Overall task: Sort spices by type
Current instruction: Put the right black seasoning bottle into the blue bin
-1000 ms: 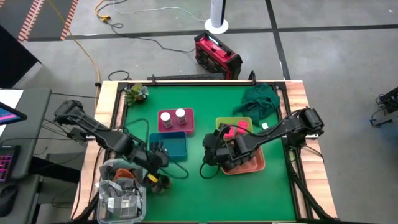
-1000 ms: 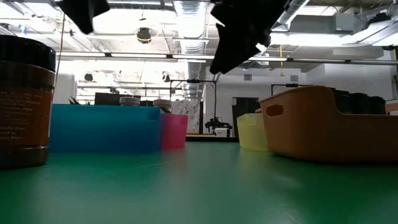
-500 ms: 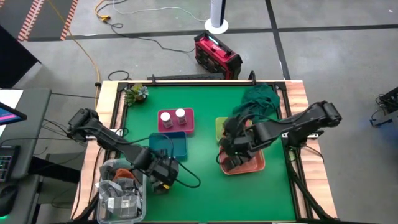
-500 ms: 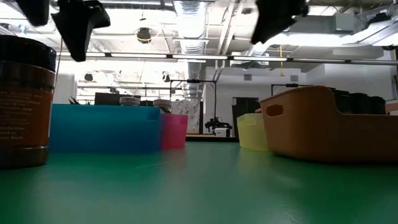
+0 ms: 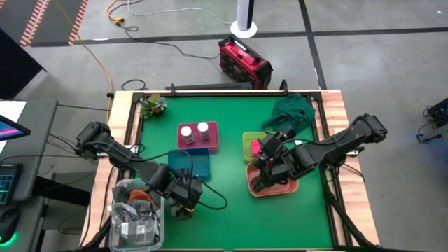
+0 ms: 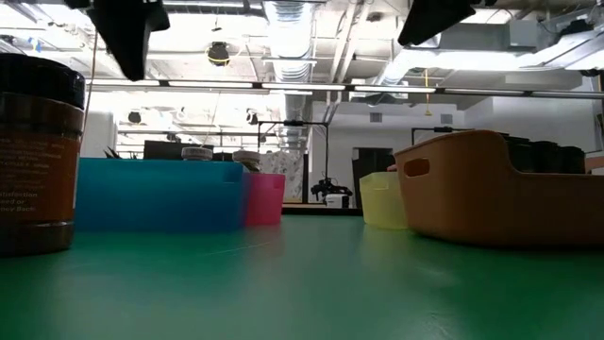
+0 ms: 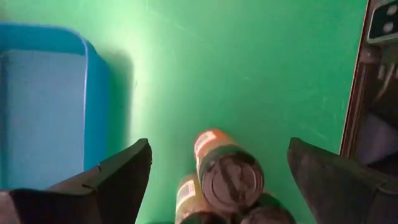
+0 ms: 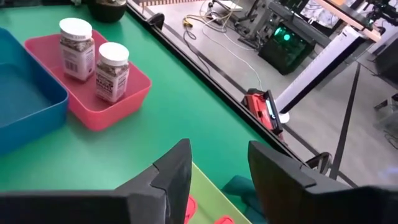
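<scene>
Two white-capped jars [image 8: 78, 40] [image 8: 112, 62] stand in the pink tray [image 5: 198, 134]. A bright pink box [image 5: 256, 147] lies in the yellow-green tray [image 5: 246, 140]. Dark-capped jars sit in the salmon tray [image 5: 280, 185]. Dark-capped round spice jars [image 7: 230, 177] stand on the mat by the table's near left, one showing large in the low view [image 6: 33, 156]. My left gripper [image 7: 219, 149] hangs open above these jars [image 5: 183, 206], fingers wide on either side. My right gripper [image 8: 217, 149] is open and holds nothing, above the salmon and yellow-green trays [image 5: 267, 162].
An empty blue tray [image 5: 192, 164] lies beside the left gripper. A clear bin of clutter [image 5: 136, 220] stands at the near left corner. A green cloth [image 5: 290, 112] lies at the far right, a small plant [image 5: 152, 105] at the far left. Bare green mat lies between the trays.
My left gripper has moved toward the near edge, from beside the blue tray to above the dark-capped jars. My right gripper has risen and moved toward the table's right, from the salmon tray's left edge to over the trays.
</scene>
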Robot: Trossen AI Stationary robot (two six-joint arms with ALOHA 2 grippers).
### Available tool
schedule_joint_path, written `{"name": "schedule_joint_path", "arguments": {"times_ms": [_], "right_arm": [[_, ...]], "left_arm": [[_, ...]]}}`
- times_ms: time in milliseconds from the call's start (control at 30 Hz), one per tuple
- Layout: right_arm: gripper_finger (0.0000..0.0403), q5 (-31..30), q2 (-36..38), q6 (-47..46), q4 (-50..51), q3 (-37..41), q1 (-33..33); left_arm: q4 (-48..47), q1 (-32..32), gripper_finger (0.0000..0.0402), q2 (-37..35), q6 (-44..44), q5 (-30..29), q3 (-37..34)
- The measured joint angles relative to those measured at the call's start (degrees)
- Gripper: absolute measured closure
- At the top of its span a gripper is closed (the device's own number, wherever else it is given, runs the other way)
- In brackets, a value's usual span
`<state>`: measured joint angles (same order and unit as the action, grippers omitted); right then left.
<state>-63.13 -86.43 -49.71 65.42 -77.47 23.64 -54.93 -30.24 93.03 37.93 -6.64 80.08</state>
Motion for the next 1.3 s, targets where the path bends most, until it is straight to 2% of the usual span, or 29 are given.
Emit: {"name": "schedule_joint_path", "arguments": {"times_ms": [467,767,967,1133,1300], "right_arm": [[0.0218,0.0,0.0,0.0,-1.7,0.0,-0.1],[0.0218,0.0,0.0,0.1,-2.1,0.0,-0.1],[0.0218,0.0,0.0,0.2,-2.3,0.0,-0.1],[0.0218,0.0,-0.1,0.7,-3.0,0.0,-0.1],[0.0218,0.0,-0.1,0.7,-3.0,0.0,-0.1]], "left_arm": [[3.6,0.0,0.0042,0.1,1.1,-0.1,-4.2],[4.4,-0.5,0.0042,6.6,-1.0,4.1,-4.5],[2.3,-0.1,0.0046,7.4,-1.4,4.9,-4.6],[1.9,0.1,0.0092,7.4,-2.1,4.8,-4.6],[1.9,0.2,0.0178,7.4,-2.7,5.0,-4.6]]}}
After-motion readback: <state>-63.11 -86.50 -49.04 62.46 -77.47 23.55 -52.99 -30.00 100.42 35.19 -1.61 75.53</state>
